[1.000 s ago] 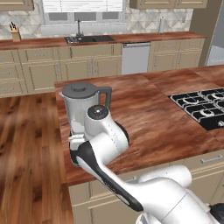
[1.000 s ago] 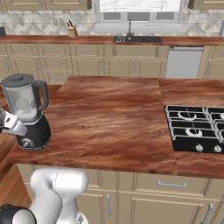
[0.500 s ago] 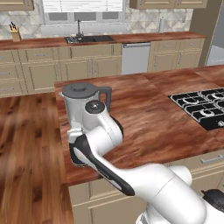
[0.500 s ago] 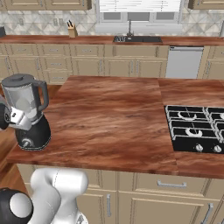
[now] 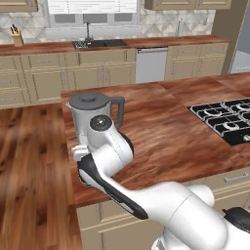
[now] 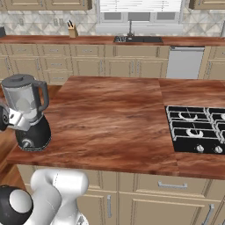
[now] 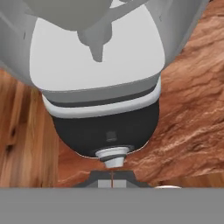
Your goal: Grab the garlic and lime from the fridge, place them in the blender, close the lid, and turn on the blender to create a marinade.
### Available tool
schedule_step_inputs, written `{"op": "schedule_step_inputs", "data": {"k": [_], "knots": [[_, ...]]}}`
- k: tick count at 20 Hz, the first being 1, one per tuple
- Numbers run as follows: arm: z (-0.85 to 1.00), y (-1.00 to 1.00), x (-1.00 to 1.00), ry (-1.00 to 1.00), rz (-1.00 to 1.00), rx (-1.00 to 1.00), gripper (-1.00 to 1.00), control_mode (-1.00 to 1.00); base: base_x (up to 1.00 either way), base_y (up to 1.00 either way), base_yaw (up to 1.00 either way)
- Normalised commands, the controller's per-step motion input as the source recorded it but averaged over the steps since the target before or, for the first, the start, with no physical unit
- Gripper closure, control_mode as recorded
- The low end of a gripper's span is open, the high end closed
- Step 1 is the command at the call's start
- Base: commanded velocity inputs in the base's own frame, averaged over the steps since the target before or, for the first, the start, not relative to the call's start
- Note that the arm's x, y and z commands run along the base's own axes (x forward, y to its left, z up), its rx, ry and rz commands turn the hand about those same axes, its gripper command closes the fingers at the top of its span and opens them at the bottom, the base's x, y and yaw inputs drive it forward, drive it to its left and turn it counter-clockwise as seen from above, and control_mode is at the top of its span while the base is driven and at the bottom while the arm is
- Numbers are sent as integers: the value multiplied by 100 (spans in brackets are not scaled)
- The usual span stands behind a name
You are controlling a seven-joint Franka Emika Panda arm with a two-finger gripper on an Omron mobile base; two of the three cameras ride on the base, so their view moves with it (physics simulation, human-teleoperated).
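One blender point(image 6: 30, 114) stands near the left corner of the wooden table point(image 6: 114, 123), its lid point(image 6: 18, 80) seated on the jug. We see our hand point(image 7: 112, 180) right at the silver dial point(image 7: 112, 155) on the black base, the fingertips pressed together just beneath it; whether they touch the dial we cannot tell. Beyond, a stove point(image 6: 195, 132) sits well apart on the table's right side.

Clear blender point(image 6: 27, 112) jug, dark grey lid point(image 6: 18, 80), black base, silver dial point(image 7: 112, 155); reddish-brown wood-grain island counter point(image 6: 114, 118).
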Motion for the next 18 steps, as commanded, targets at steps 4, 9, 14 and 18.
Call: {"op": "schedule_step_inputs", "data": {"k": [4,9,14,18], "knots": [[-1,0,1,-18,0,0,100,-100,0,0,0],[-6,0,0,-17,0,0,100,-100,0,0,0],[-11,0,3,-7,0,0,100,-100,0,0,0],[-8,0,5,0,0,0,100,-100,0,0,0]]}}
